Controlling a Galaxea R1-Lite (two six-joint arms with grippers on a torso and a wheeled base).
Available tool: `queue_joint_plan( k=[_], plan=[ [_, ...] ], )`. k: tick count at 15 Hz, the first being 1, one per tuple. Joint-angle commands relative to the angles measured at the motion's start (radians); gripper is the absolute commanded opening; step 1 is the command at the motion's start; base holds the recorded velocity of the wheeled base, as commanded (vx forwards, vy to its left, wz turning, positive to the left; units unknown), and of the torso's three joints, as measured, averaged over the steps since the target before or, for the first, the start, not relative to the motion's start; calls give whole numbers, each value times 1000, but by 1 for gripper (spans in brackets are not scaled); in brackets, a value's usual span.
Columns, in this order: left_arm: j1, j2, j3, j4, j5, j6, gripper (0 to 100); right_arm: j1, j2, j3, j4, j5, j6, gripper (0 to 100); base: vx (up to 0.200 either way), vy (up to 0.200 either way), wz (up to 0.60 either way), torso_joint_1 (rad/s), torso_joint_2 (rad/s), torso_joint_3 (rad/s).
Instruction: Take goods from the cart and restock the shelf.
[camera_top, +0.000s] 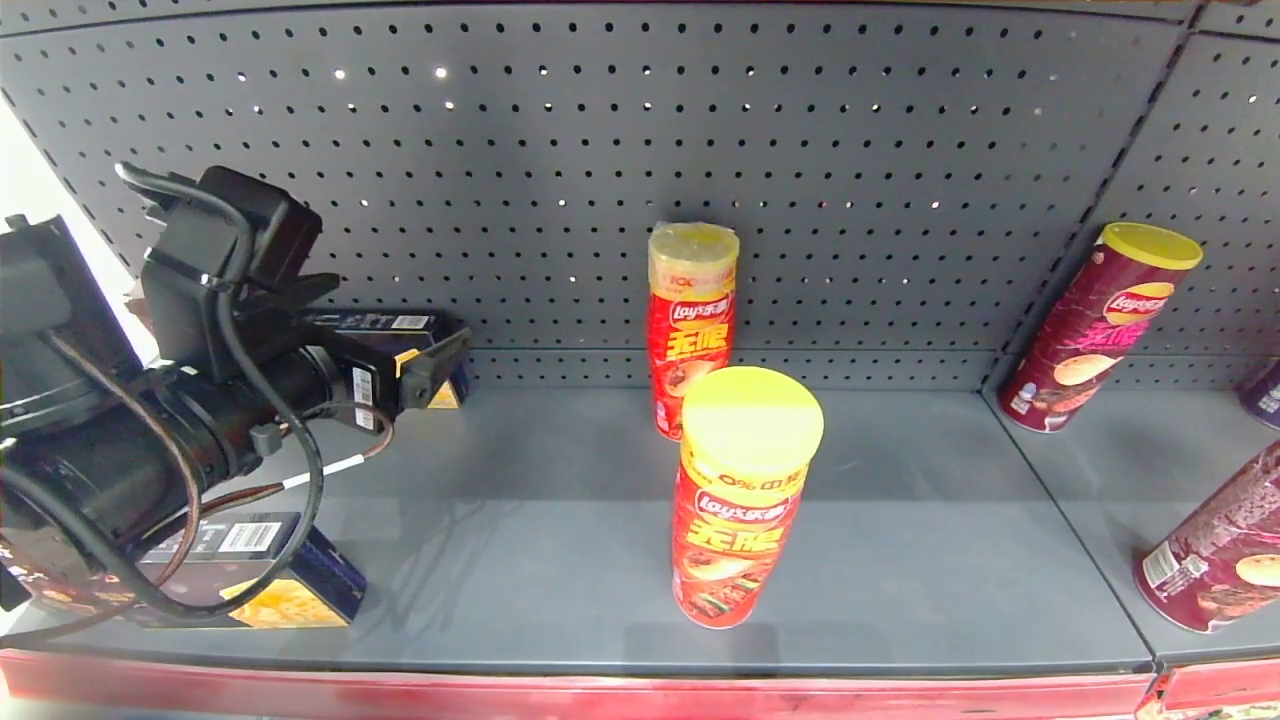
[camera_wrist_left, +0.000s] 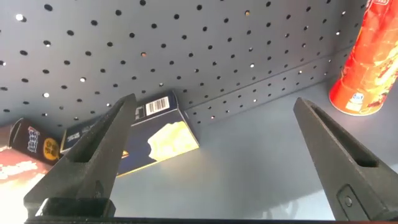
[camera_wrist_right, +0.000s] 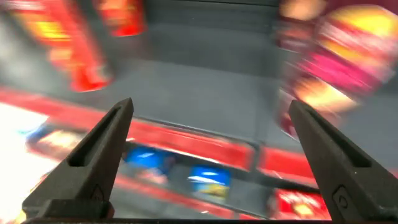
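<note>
Now left hand (camera_wrist_left: 214, 101) — level over shelf (camera_top: 560, 520) (jaws apart).

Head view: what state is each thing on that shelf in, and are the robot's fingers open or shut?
front red can: standing upright, yellow lid on
back red can: upright by the back panel
purple can: standing, yellow lid on
front box: lying flat
back box: set down, not gripped
left gripper: open, empty
right gripper: open, empty
</note>
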Motion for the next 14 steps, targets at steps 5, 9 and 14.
queue_joint_plan(
  k=[5, 9, 14],
  plan=[
    [2, 45, 1, -50, -3, 0, 100, 323, 525, -135, -30, 149, -152, 100, 0, 0, 0, 0, 0, 0],
    [8, 60, -6, -54, -3, 0, 100, 444, 809, -116, -321, -4, -135, 100, 0, 0, 0, 0, 0, 0],
    [26, 77, -8, -68, -9, 0, 100, 472, 981, -204, -356, -97, -135, 100, 0, 0, 0, 0, 0, 0]
  ],
)
